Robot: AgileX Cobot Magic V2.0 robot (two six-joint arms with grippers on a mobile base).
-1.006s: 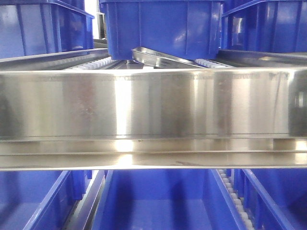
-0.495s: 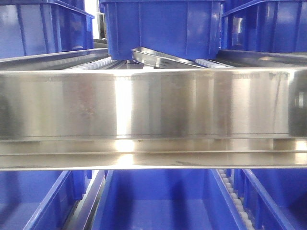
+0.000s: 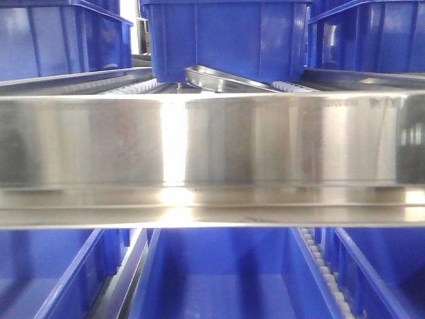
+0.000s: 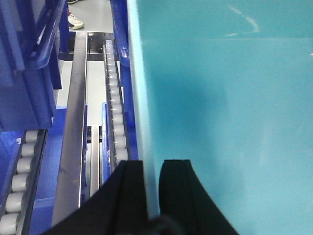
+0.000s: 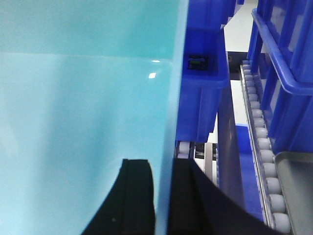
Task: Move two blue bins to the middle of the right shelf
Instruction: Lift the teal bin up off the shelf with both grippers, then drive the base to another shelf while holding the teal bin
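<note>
A blue bin (image 3: 226,36) sits in the top middle of the front view, above the wide shiny front rail of the right shelf middle (image 3: 212,139). In the wrist views its walls look pale teal. My left gripper (image 4: 151,164) is shut on the bin's left wall (image 4: 220,98), one black finger (image 4: 129,196) outside and one inside. My right gripper (image 5: 164,164) is shut on the bin's right wall (image 5: 83,88) the same way. The bin's underside is hidden from both wrist views.
More blue bins stand at the left (image 3: 60,40) and right (image 3: 365,33) of the held one and on the level below (image 3: 226,279). Roller tracks (image 4: 115,107) (image 5: 259,142) run beside the bin. A steel tray (image 3: 226,78) lies under it.
The steel rail has shifted slightly upward in the front view, and the left neighbouring bin has shifted a little right. The centre bin stays at about the same place in the frame.
</note>
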